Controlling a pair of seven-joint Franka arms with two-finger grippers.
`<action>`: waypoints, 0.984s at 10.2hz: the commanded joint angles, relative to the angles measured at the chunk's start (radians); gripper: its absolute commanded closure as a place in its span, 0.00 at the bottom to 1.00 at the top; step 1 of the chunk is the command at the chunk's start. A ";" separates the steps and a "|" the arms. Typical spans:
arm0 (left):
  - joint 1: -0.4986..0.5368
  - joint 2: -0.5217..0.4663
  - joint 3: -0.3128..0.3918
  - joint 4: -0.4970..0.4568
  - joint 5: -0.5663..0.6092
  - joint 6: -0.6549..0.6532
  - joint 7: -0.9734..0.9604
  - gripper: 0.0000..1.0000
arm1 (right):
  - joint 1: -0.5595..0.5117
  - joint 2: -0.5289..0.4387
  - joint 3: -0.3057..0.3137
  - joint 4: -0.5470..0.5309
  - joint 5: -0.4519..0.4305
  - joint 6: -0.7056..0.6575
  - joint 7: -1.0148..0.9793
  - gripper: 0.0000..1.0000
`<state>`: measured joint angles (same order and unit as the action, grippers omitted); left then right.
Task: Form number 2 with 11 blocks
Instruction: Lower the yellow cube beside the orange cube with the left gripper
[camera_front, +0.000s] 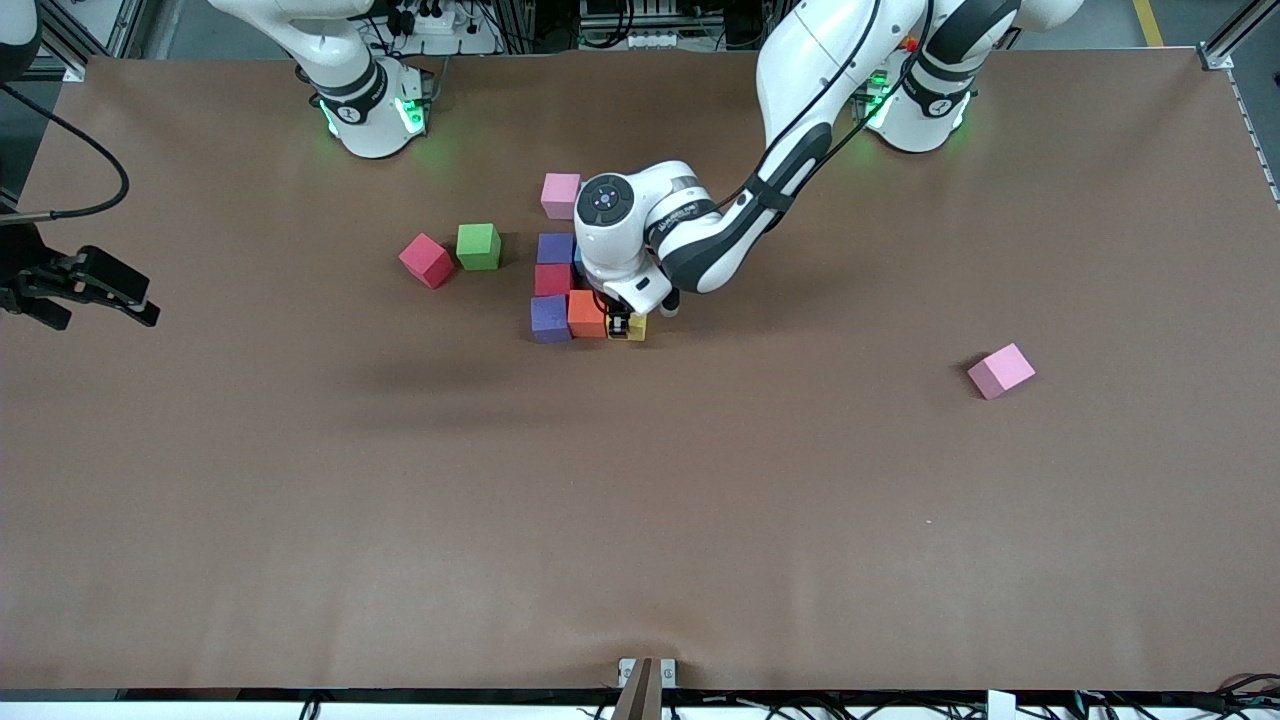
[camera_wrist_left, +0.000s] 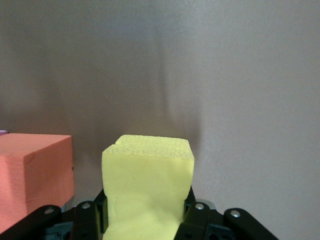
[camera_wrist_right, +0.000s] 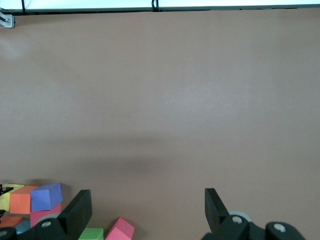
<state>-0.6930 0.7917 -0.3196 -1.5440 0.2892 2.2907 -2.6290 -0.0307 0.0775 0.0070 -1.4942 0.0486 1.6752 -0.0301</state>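
Note:
My left gripper (camera_front: 625, 325) is shut on a yellow block (camera_front: 633, 327) (camera_wrist_left: 148, 180), low at the table, right beside an orange block (camera_front: 587, 313) (camera_wrist_left: 32, 170). That orange block adjoins a purple block (camera_front: 550, 318); a red one (camera_front: 552, 279) and another purple one (camera_front: 555, 247) run on toward the robots' bases. A cyan block (camera_front: 578, 262) peeks out from under the left wrist. A pink block (camera_front: 561, 195) lies just past the column. The rest of the number 2 is hidden by the wrist. My right gripper (camera_front: 148, 300) (camera_wrist_right: 147, 207) hangs open and empty, waiting over the right arm's end of the table.
A loose red cube (camera_front: 427, 260) (camera_wrist_right: 120, 230) and a green cube (camera_front: 478, 246) (camera_wrist_right: 91, 233) sit side by side toward the right arm's end from the column. Another pink cube (camera_front: 1000, 370) lies alone toward the left arm's end. The brown table (camera_front: 640, 520) stretches wide toward the front camera.

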 joint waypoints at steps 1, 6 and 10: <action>-0.019 0.018 0.004 0.033 0.013 -0.019 0.043 1.00 | -0.005 -0.012 0.004 -0.014 0.011 0.004 -0.011 0.00; -0.011 0.029 0.011 0.041 0.016 -0.011 0.081 1.00 | -0.006 -0.012 0.004 -0.014 0.011 0.004 -0.011 0.00; -0.010 0.035 0.017 0.055 0.013 -0.010 0.080 1.00 | -0.006 -0.012 0.004 -0.014 0.011 0.006 -0.011 0.00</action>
<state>-0.6998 0.8036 -0.3051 -1.5201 0.2892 2.2904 -2.5656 -0.0308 0.0775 0.0069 -1.4954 0.0491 1.6753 -0.0302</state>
